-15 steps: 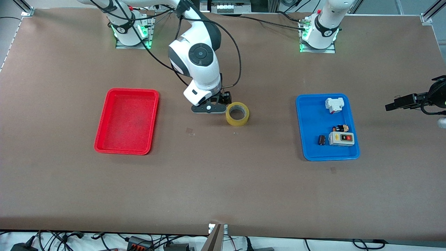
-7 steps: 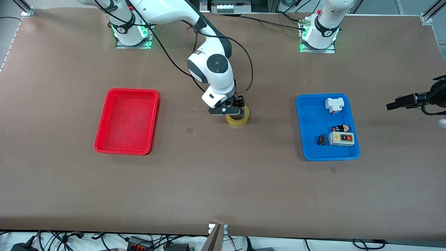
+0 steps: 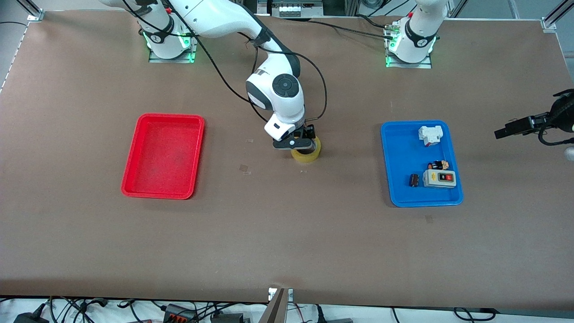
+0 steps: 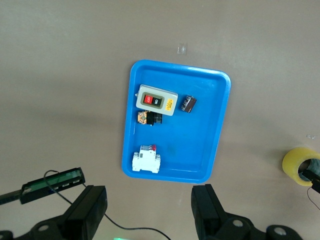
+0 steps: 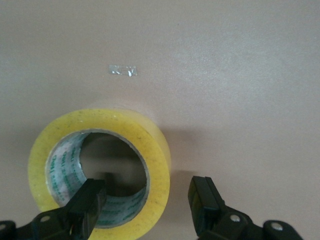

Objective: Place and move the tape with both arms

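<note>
While the jaws straddle the wall: nothing is gripped yet.
Right gripper (image 5: 145,205): spread wide, one finger in the hole, one outside.
Risk: closing off-centre could skid the tape (image 3: 307,153).
Tape: translucent yellow ring, flat on the table.
Left gripper (image 4: 150,220): open, empty, moving high up beside the blue tray (image 4: 220,110).
</note>
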Motion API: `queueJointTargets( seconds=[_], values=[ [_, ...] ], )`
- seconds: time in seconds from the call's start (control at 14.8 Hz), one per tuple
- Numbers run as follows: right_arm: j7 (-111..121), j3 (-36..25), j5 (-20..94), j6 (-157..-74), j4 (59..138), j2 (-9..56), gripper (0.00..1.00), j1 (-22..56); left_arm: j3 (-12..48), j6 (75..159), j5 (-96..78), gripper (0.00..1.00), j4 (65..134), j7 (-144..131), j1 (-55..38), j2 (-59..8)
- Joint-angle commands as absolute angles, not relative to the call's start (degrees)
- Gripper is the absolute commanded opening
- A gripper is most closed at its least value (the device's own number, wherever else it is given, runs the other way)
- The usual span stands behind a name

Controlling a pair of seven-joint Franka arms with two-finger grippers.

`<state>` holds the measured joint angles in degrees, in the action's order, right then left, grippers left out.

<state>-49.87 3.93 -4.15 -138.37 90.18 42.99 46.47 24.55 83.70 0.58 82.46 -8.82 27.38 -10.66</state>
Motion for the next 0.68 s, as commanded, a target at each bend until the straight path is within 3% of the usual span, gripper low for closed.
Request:
queueJointTargets(
  seconds=[0.0,0.34,0.47,0.54,0.61],
  values=[
    [-51.3,3.6,-5.5,-138.6,89.0,43.9,0.98,47.2,12.3,81.5,-2.1,1.0,83.4,-6.6,16.6,-5.3],
    [-51.3,3.6,-6.5,-138.6,89.0,44.6,0.97,47.2,0.7,79.6,-2.1,1.0,85.3,-6.7,1.5,-0.8],
    [-51.3,3.6,-7.7,-138.8,88.9,44.7,0.92,46.6,-1.5,79.5,-2.1,1.0,85.2,-6.8,-3.1,-0.8],
    [-51.3,3.6,-7.7,-138.8,88.9,44.7,0.84,46.4,-1.5,80.2,-2.2,1.0,85.3,-6.5,-3.5,-0.9],
    [-51.2,3.6,-7.7,-138.9,88.9,44.6,0.7,46.3,-1.5,81.8,-2.2,1.0,85.7,-6.4,-3.7,-0.9]
  ],
)
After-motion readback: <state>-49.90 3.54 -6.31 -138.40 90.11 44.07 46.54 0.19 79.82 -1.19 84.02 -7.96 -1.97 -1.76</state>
